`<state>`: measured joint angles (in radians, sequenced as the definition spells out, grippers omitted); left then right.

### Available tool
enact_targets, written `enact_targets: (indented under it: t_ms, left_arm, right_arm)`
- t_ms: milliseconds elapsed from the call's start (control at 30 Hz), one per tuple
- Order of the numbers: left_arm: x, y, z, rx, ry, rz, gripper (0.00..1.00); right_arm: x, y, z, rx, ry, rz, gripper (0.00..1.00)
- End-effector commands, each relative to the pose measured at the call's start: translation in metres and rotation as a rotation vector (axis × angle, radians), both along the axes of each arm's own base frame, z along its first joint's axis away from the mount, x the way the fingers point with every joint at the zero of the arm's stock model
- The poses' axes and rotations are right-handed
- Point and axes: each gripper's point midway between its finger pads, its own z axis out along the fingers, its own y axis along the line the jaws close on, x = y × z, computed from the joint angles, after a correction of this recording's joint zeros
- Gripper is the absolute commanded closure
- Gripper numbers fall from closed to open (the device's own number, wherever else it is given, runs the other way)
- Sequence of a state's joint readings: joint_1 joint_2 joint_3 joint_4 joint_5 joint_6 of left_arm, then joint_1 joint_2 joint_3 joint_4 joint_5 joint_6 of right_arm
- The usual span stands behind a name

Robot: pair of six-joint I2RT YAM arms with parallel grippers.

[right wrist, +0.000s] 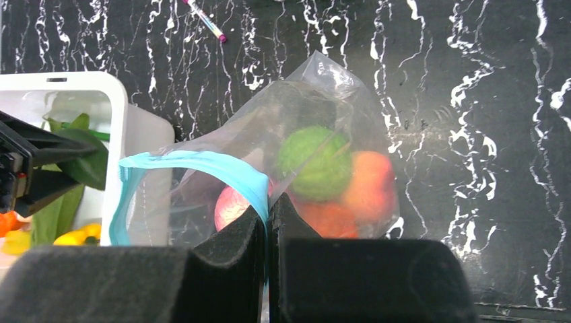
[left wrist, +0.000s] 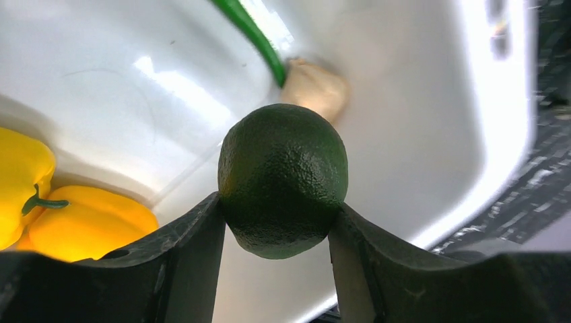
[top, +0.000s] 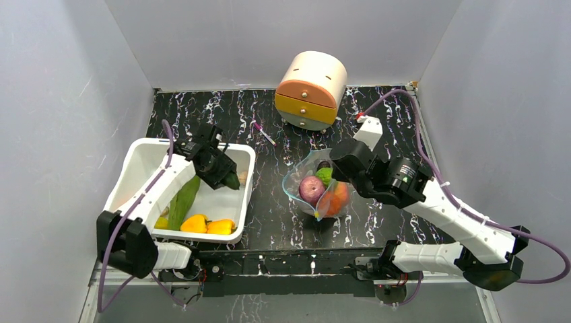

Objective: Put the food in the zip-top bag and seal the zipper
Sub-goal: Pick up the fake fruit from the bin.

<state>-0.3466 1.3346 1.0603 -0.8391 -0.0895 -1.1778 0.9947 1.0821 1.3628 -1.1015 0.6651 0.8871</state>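
My left gripper (top: 225, 173) is shut on a dark green round fruit (left wrist: 283, 178) and holds it over the white tub (top: 145, 151), near its right wall. Two yellow peppers (top: 205, 224) and a long green leaf (top: 183, 200) lie in the tub. My right gripper (right wrist: 267, 212) is shut on the blue-green zipper strip (right wrist: 202, 161) of the clear zip-top bag (top: 306, 176) and holds its mouth open towards the tub. Inside the bag are a green piece (right wrist: 313, 158), orange fruit (right wrist: 367, 185) and a red-pink fruit (right wrist: 232, 205).
A round beige, orange and yellow drawer box (top: 311, 89) stands at the back of the black marbled table. A small pen (top: 264, 133) lies in front of it. A beige lump (left wrist: 315, 87) lies by the tub's right wall. Grey walls enclose the table.
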Motion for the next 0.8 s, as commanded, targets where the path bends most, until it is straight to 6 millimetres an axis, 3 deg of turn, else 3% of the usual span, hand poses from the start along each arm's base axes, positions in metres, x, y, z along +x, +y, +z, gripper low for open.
enact_targets:
  t_ms: [0, 167, 333, 500, 600, 767]
  left_arm:
    - [0.018, 0.009, 0.049, 0.023, -0.172, -0.003, 0.65]
    - [0.035, 0.005, 0.084, 0.013, -0.359, -0.082, 0.64]
    - [0.047, 0.008, 0.112, 0.017, -0.581, -0.122, 0.64]
    - [0.047, -0.031, 0.142, -0.167, -0.797, -0.298, 0.62]
    - [0.042, -0.054, 0.152, -0.258, -0.825, -0.416, 0.62]
    - [0.026, -0.091, 0.186, -0.430, -0.884, -0.624, 0.63]
  right_arm:
    - [-0.001, 0.013, 0.013, 0.098, 0.022, -0.021, 1.00]
    - [-0.004, 0.015, -0.007, 0.167, 0.055, -0.058, 1.00]
    - [0.011, 0.048, -0.008, 0.302, 0.003, -0.031, 1.00]
    - [0.026, 0.073, -0.004, 0.342, -0.061, 0.018, 1.00]
    - [0.030, 0.077, 0.005, 0.353, -0.094, 0.031, 1.00]
    - [0.024, 0.081, 0.009, 0.420, -0.068, 0.035, 1.00]
